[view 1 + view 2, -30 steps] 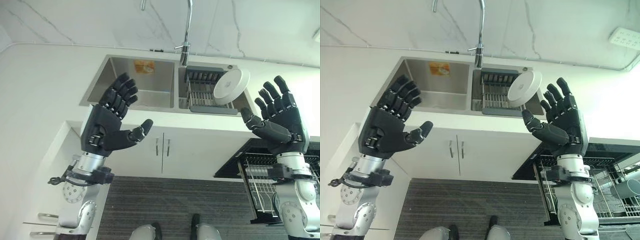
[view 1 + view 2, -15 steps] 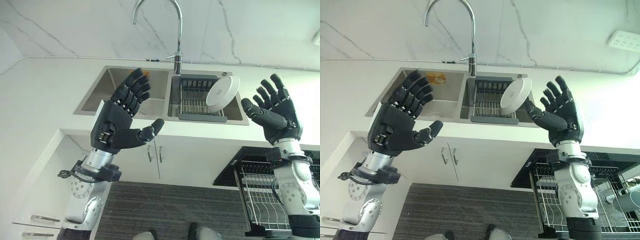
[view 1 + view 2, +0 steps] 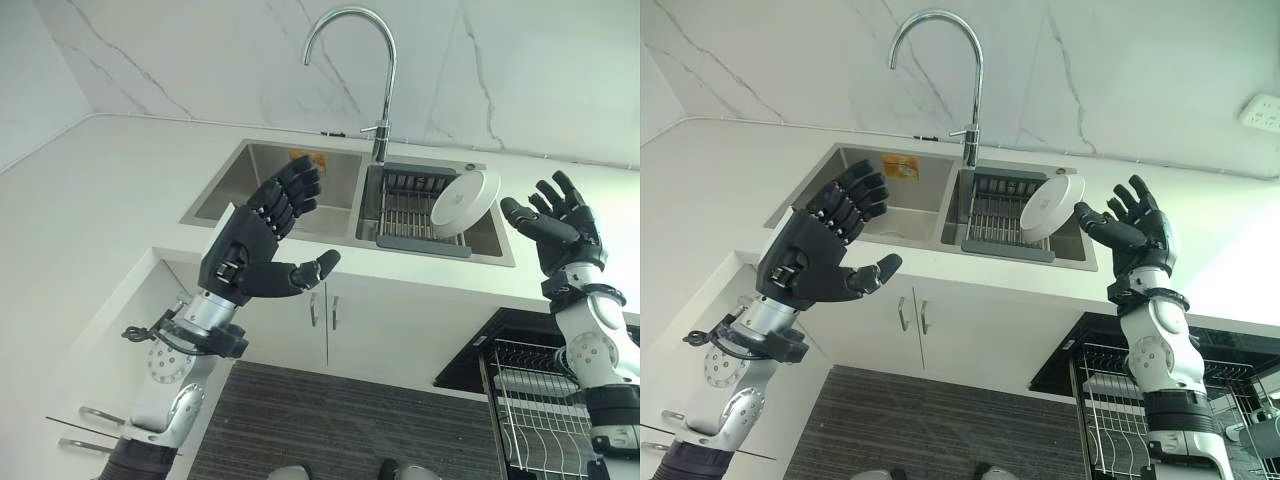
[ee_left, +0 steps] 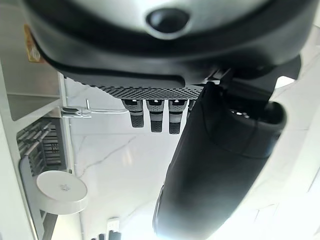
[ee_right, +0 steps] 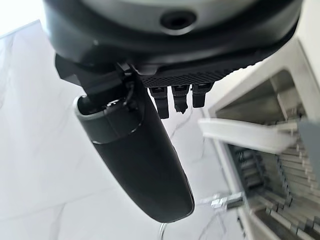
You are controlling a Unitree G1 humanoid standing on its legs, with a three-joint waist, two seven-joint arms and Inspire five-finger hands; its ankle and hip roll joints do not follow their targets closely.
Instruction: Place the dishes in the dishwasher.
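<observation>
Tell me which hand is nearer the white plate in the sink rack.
Right. The right hand is open just beside the white plate; the left hand hangs open before the other basin.

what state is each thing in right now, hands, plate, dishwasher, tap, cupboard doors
left hand: open, fingers spread, holding nothing
right hand: open, raised beside the plate, not gripping it
plate: propped on edge, tilted, in the drying rack in the sink's right basin
dishwasher rack: pulled out
tap: no water running
cupboard doors: closed
</observation>
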